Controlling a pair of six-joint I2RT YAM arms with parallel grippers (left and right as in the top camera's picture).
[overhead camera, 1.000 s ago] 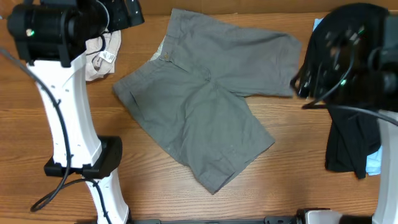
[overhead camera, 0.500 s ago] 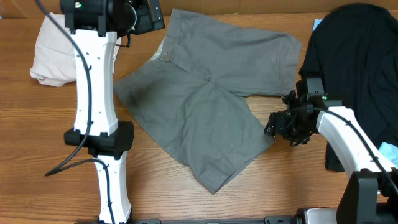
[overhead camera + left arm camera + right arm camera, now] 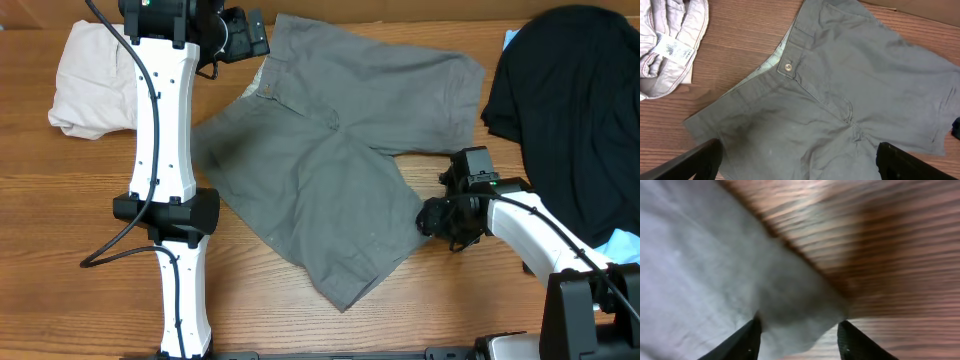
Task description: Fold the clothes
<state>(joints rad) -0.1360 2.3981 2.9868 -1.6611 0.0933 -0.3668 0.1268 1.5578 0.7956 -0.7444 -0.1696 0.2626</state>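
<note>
The mid-grey shorts point(image 3: 340, 150) lie spread flat in the middle of the table, waistband and button toward the far left point(image 3: 787, 66). My left gripper point(image 3: 245, 35) hangs open above the waistband, its fingers wide apart over the grey cloth point(image 3: 800, 160). My right gripper point(image 3: 432, 218) is low at the right corner of the near leg hem, open, with the hem corner point(image 3: 805, 315) between its fingers. A cream garment point(image 3: 90, 75) with a white label point(image 3: 671, 49) lies at the far left. A black T-shirt point(image 3: 575, 110) lies at the right.
A light blue cloth point(image 3: 625, 245) peeks out under the black T-shirt at the right edge. Bare wooden table point(image 3: 300, 320) shows along the front. The left arm's white column point(image 3: 165, 150) stands over the left part of the table.
My right gripper has dropped to the table and moved left to the hem corner of the near leg. My left arm has swung right, uncovering the cream garment.
</note>
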